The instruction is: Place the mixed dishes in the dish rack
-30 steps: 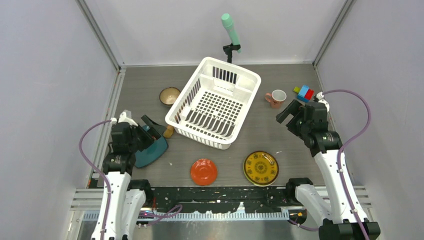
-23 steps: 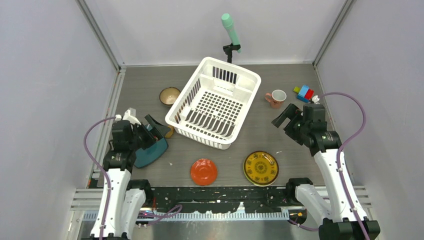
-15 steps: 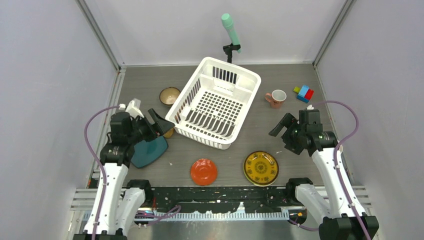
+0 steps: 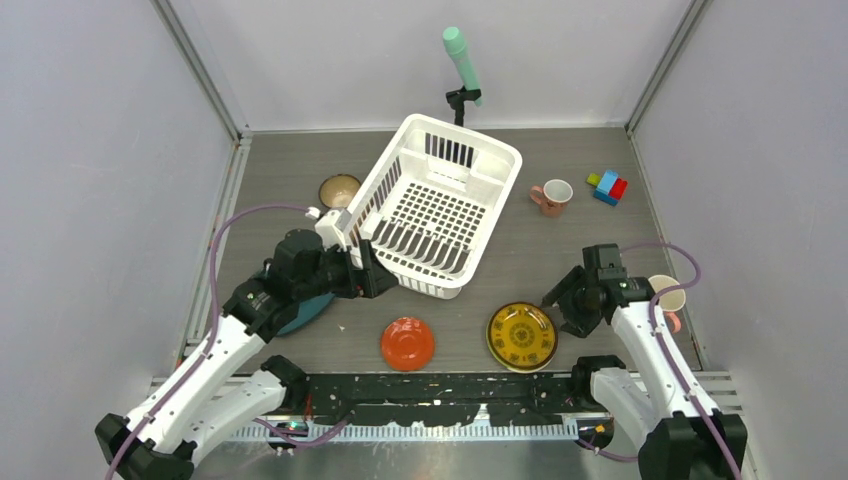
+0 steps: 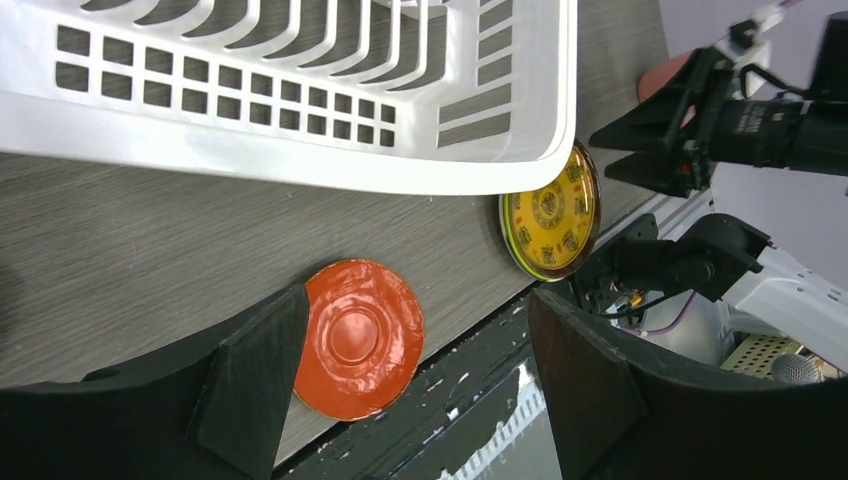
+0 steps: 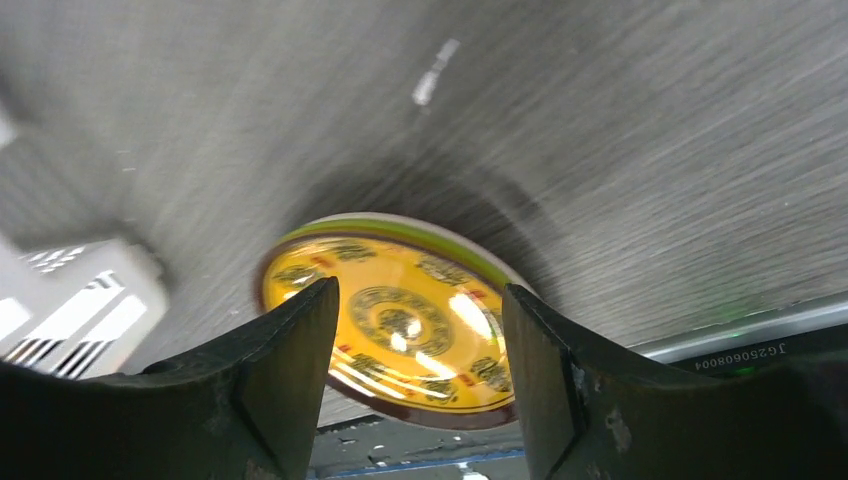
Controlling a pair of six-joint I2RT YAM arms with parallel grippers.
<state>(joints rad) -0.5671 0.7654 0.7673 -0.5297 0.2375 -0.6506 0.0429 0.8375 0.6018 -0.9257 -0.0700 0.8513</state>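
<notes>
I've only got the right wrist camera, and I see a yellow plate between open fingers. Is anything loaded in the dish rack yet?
Observer: No. In the top view the dish rack holds no dishes.
Operator: Where's the left gripper?
Observer: The left gripper is open, close to the rack's near left corner.
Operator: Any mugs on my side?
Observer: Yes, a pink mug sits on the table to the right of the right gripper, outside your camera's view.
</notes>
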